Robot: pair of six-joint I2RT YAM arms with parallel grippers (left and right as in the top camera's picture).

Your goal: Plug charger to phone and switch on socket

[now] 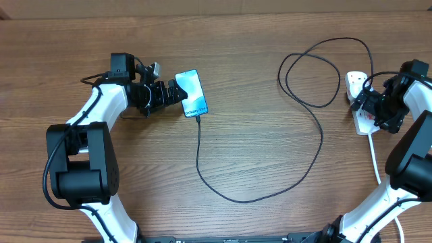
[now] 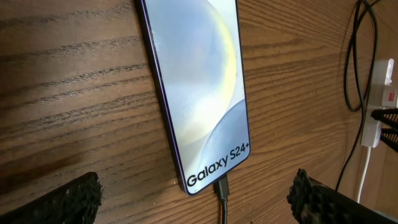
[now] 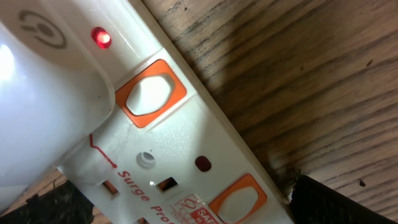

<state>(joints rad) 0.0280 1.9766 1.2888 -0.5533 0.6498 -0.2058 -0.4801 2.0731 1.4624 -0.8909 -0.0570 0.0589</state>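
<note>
The left arm (image 1: 106, 102) and right arm (image 1: 415, 138) pair white links with black joint housings and thin black cables; claw fingertips (image 2: 65, 200) are knobbly black.

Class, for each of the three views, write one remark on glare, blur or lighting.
Overhead: even light, sharp throughout, the phone screen a bright patch. Left wrist: screen pale and hazy, its text sharp; the fingers in the bottom corners dark and blurred. Right wrist: the socket glossy, a white shape near the lens washed out and unfocused, the red lamp glowing.
</note>
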